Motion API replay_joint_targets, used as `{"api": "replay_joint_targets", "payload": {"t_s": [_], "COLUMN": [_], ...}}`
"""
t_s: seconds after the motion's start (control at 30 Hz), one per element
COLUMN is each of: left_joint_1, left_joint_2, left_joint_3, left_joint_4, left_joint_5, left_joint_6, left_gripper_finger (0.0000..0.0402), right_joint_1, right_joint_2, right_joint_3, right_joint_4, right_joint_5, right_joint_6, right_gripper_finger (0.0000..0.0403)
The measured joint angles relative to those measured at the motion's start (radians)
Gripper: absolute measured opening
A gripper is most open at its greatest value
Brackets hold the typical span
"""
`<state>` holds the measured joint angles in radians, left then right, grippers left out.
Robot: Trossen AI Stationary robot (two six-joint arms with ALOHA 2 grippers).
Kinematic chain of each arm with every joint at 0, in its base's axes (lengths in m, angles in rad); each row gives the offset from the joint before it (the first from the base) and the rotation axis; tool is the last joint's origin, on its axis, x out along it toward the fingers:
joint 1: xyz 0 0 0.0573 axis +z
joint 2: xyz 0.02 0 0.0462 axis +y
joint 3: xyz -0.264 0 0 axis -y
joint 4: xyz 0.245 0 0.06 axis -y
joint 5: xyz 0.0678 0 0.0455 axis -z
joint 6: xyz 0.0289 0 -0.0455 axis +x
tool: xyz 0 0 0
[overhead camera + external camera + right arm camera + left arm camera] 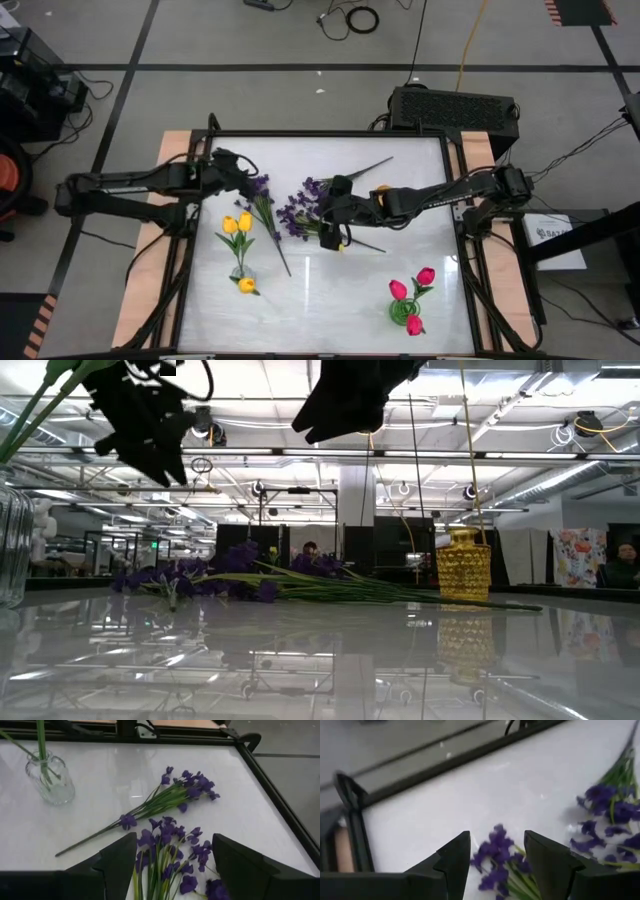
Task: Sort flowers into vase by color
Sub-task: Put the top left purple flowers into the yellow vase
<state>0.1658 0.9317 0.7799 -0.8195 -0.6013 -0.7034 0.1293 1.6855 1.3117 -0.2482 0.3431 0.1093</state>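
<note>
Closest in, the white table [330, 310] spreads wide and glossy under both dark arms. On it stand a clear vase [50, 780] with yellow tulips [237, 224] and a green vase [405, 313] with pink-red tulips [425, 275], so those colours look sorted. What remains are the purple sprigs: one cluster [297, 212] lies mid-table beneath the right gripper [172, 865], whose fingers gape wide above it, and a single sprig [170, 800] lies just beside, under the left gripper [496, 857], likewise spread open and holding nothing. I'd judge the pick is next. Best to come straight down and close on the green stems below the blossoms, taking one sprig cleanly without dragging its neighbours.
</note>
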Motion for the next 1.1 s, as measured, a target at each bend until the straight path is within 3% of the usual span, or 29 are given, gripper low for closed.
{"api": "replay_joint_targets", "payload": {"t_s": [0.27,0.53,1.1], "left_joint_1": [0.03,-0.009,-0.147], "left_joint_2": [0.053,0.1,0.277], "left_joint_3": [-0.134,-0.234,-0.235], "left_joint_4": [0.049,0.288,0.312], "left_joint_5": [0.121,0.274,0.294], "left_joint_6": [-0.224,-0.326,-0.656], "left_gripper_finger": [0.0191,0.0191,0.0191], "right_joint_1": [0.001,0.001,0.003], "right_joint_2": [0.0,0.0,-0.001], "right_joint_3": [0.0,0.0,0.0], "right_joint_4": [-0.012,-0.004,-0.003], "right_joint_5": [-0.002,-0.005,-0.005], "right_joint_6": [-0.02,0.018,0.126], "right_gripper_finger": [0.0251,0.0251,0.0251]}}
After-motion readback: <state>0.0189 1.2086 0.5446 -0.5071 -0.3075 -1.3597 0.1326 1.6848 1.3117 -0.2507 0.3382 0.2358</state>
